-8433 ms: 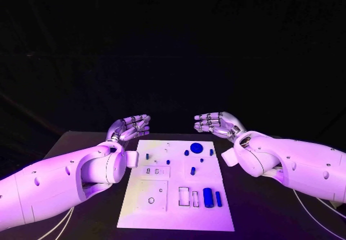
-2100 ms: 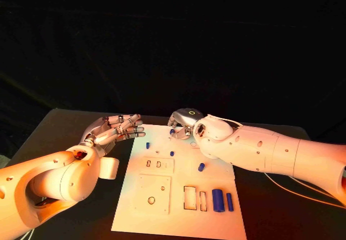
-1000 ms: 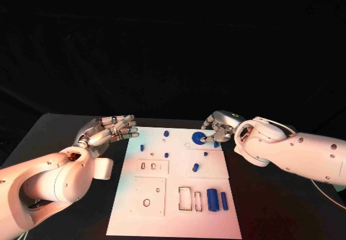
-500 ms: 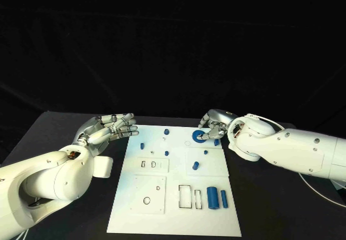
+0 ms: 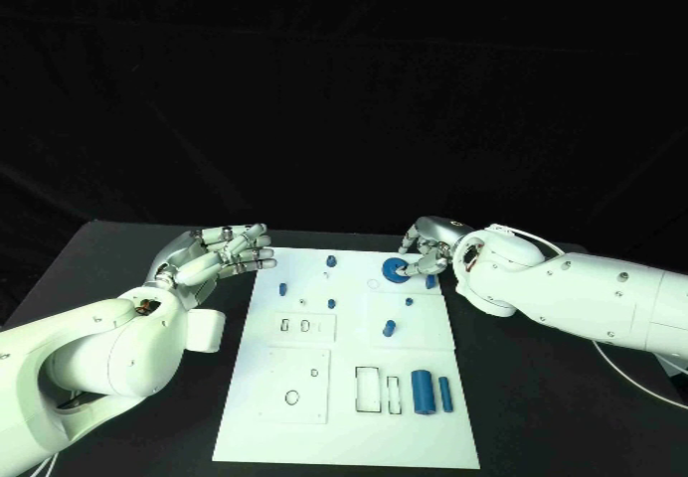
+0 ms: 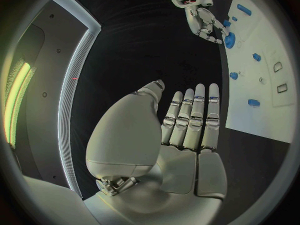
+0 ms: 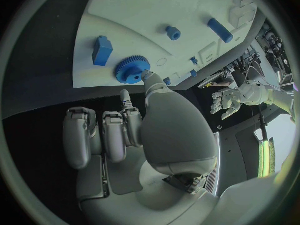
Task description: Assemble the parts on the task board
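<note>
1. At the task board's [image 5: 344,397] far right corner, the right robot hand [image 5: 430,253] touches the blue gear [image 5: 396,268] with a fingertip, grasping nothing.
2. Beside the board's far left corner, the left robot hand [image 5: 218,253] hovers, fingers spread and empty.

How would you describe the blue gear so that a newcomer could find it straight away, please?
Start at the white task board in the middle of the table and go to its far right corner, where the right hand rests. The blue gear lies there at the fingertips; it is the one round, toothed disc, wider than the small blue pieces nearby.
</note>
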You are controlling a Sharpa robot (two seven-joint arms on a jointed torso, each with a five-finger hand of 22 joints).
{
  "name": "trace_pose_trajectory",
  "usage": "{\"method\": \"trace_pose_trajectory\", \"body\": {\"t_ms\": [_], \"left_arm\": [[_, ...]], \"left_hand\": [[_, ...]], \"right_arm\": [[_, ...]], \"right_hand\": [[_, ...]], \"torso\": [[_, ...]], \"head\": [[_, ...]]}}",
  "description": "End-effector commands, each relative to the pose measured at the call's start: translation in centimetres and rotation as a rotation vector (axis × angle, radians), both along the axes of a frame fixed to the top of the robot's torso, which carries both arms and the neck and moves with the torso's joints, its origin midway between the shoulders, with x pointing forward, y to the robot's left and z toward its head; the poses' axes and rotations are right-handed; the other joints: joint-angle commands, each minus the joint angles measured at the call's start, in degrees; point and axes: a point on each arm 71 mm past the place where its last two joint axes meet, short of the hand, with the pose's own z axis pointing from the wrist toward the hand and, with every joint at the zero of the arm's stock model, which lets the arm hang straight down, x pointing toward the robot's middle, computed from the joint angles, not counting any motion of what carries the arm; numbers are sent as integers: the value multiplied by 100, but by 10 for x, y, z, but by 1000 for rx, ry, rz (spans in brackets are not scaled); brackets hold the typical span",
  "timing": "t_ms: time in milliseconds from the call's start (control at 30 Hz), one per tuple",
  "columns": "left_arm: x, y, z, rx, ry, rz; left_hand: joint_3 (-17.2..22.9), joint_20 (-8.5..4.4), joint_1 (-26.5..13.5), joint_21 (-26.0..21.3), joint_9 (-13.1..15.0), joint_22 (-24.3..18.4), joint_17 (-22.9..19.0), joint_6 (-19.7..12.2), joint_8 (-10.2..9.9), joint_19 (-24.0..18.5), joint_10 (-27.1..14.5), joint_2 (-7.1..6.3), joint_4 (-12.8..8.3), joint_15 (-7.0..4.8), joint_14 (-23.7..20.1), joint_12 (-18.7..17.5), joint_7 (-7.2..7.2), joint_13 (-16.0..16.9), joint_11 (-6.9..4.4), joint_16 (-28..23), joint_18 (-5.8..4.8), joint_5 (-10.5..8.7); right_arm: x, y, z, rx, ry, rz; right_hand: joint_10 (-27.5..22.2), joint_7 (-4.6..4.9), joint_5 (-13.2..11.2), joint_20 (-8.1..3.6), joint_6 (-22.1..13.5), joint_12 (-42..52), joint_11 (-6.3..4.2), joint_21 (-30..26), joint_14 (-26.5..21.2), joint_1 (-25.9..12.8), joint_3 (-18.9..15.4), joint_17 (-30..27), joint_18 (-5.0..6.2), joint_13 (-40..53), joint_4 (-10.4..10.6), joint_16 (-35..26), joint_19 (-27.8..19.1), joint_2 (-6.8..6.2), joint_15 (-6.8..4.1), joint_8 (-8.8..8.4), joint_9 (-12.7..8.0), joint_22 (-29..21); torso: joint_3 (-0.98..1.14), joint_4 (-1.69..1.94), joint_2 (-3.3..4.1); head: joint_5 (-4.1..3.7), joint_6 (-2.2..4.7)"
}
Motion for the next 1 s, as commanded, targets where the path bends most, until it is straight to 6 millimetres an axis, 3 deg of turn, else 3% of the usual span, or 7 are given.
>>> {"method": "trace_pose_trajectory", "body": {"t_ms": [33,1000], "left_arm": [[0,-3,2,-10,-7,-21],[0,-2,2,-8,-5,-18]], "left_hand": [[-7,3,49,21,-1,8,4,11,-39,-12,9,5,-42,0,-43,-20,19,-4,26,-14,103,-20],[-7,3,49,21,-1,8,4,11,-39,-12,9,5,-42,0,-43,-20,19,-4,26,-14,103,-20]], "right_arm": [[0,1,-2,-42,12,10],[3,8,-8,-50,44,29]], "right_hand": [[56,-2,40,14,-52,24,-2,35,526,69,-33,1175,-64,547,14,41,40,19,38,31,11,669],[147,-11,112,23,-7,178,-5,73,540,121,-60,1245,-77,709,62,75,75,72,42,144,52,731]], "torso": [[-1,2,2],[-1,12,4]], "head": [[1,-5],[8,-47]]}}
